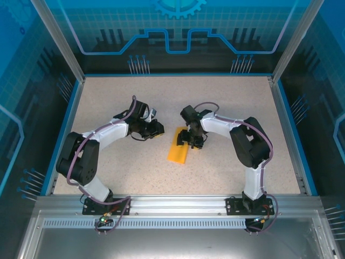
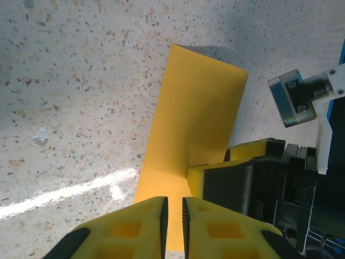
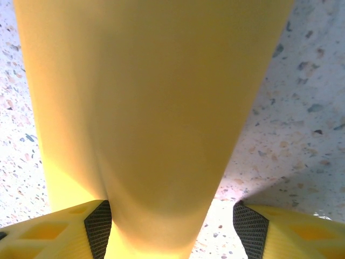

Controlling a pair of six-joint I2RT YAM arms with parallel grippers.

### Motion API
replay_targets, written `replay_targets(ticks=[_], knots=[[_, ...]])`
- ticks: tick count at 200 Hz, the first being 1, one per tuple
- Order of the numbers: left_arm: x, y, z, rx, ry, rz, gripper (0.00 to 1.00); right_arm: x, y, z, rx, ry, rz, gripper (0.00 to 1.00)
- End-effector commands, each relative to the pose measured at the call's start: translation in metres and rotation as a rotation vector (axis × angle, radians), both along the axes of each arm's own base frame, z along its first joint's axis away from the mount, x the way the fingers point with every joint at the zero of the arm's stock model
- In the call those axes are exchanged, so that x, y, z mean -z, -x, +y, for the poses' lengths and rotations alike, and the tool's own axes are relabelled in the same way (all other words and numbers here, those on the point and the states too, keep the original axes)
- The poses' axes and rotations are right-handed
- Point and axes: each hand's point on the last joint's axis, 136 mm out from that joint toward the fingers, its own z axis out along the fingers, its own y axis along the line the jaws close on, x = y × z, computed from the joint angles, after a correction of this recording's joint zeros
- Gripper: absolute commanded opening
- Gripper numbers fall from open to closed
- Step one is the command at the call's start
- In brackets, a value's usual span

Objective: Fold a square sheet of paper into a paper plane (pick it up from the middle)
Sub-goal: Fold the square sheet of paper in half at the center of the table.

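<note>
The square sheet of paper [image 1: 177, 154] is orange-yellow and lies mid-table, folded into a long narrow oblong. Its far end lifts toward my right gripper [image 1: 191, 141]. In the right wrist view the paper [image 3: 151, 97] bulges up between the open jaws of that gripper [image 3: 173, 229], against the left pad and clear of the right one. My left gripper [image 1: 159, 129] sits just left of the paper's far end. In the left wrist view its jaws [image 2: 173, 216] stand almost together over the paper [image 2: 194, 108], with only a thin slit. A yellow finger [image 2: 215, 181] of the right gripper rests on the paper there.
The speckled tabletop [image 1: 135, 97] is bounded by blue rails [image 1: 69, 129] and clear side walls. An aluminium frame [image 1: 178, 202] carrying both arm bases runs along the near edge. Bare table lies behind and in front of the paper.
</note>
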Motion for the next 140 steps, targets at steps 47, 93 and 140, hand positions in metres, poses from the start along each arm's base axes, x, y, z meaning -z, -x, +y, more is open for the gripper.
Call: replay_targets(ticks=[47,93,140], knots=[[-0.011,-0.003,-0.012,0.048,0.086,-0.003,0.18,0.053,0.018,-0.022,-0.013,0.138,0.092,0.68],[-0.001,-0.007,-0.027,0.077,0.163,0.053,0.0,0.055,0.02,-0.024,-0.013,0.146,0.097,0.68],[0.02,-0.01,-0.042,0.099,0.153,0.118,0.0,0.057,0.02,-0.023,-0.011,0.142,0.098,0.68]])
